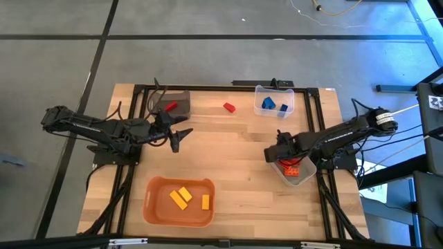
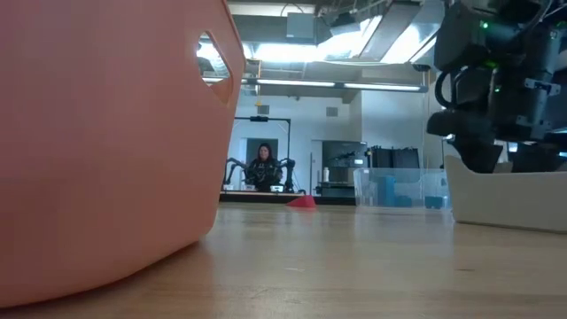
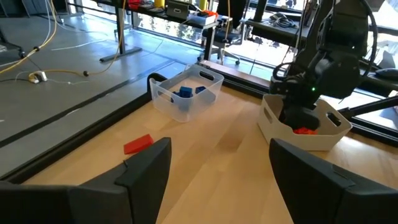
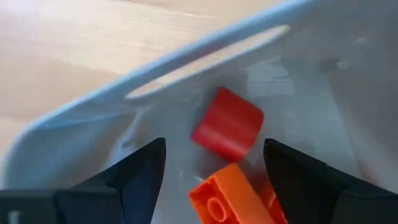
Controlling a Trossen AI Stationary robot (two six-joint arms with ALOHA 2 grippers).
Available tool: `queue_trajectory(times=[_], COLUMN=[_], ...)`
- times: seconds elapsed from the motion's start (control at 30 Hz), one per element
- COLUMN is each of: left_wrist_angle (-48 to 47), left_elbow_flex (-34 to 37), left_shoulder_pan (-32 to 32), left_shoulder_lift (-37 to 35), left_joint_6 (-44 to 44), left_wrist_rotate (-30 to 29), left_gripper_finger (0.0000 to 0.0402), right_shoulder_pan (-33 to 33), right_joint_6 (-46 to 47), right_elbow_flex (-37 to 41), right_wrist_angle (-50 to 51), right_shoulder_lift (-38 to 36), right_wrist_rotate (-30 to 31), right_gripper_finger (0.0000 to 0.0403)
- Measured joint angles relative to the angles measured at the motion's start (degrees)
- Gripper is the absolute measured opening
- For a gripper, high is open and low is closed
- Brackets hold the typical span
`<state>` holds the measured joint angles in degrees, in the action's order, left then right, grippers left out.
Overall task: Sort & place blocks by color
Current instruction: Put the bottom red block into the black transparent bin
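High view: we look straight down and the sorting is mostly settled. Two yellow blocks (image 1: 181,197) and one more beside them lie in the orange bin (image 1: 154,207) at the near edge; blue blocks (image 1: 268,104) sit in the clear bin (image 1: 259,93) at the far edge; a red block (image 1: 170,106) rests in the dark bin (image 1: 181,97) at far left.
Loose block: one red block on the table (image 1: 229,107) lies on bare wood between the dark bin and the clear bin, in no bin at all. We judge that this one is left to do.
Right gripper (image 1: 285,160): it hangs over the white bin (image 1: 308,173) at the right edge, where orange shows inside.
Left gripper (image 1: 177,140): it waits above the wood just beside the dark bin, carrying nothing.
Low view: the orange bin fills our left side, the stray red block shows far across the table, and the right arm stands over the white bin's wall.
Left wrist view: its fingers (image 3: 146,168) stand wide apart with nothing between them; beyond them we see the stray red block, the clear bin and the white bin.
Right wrist view: the right fingers (image 4: 140,171) are spread wide and empty, pointing down into the white bin. Below them lie a red piece (image 4: 228,124) and an orange block (image 4: 227,199), touching. Red among orange looks like a mismatch to us, so that may need fixing too.
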<state>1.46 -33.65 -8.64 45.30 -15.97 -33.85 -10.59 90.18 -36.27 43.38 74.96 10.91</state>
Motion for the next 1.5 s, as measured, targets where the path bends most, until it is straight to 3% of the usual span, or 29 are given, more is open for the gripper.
queue_trajectory(times=[0.23,0.57,1.07,1.5], left_wrist_angle=[0.0,0.9,1.3,1.2], left_elbow_flex=[0.0,0.0,0.0,0.0], left_shoulder_pan=[0.0,0.0,0.0,0.0], left_shoulder_lift=[0.0,0.0,0.0,0.0], left_joint_6=[0.0,0.0,0.0,0.0], left_wrist_rotate=[0.0,0.0,0.0,0.0], left_gripper_finger=[0.0263,0.0263,0.0263,0.0263], right_shoulder_pan=[0.0,0.0,0.0,-0.2], right_joint_6=[7.1,7.2,7.2,7.0], right_elbow_flex=[0.0,-0.1,0.0,0.1], right_wrist_angle=[-1.6,-2.2,-1.5,0.5], right_shoulder_lift=[3.7,6.6,6.7,5.4], right_wrist_rotate=[2.1,2.3,2.5,1.6], right_gripper_finger=[0.0271,0.0269,0.0137,0.0135])
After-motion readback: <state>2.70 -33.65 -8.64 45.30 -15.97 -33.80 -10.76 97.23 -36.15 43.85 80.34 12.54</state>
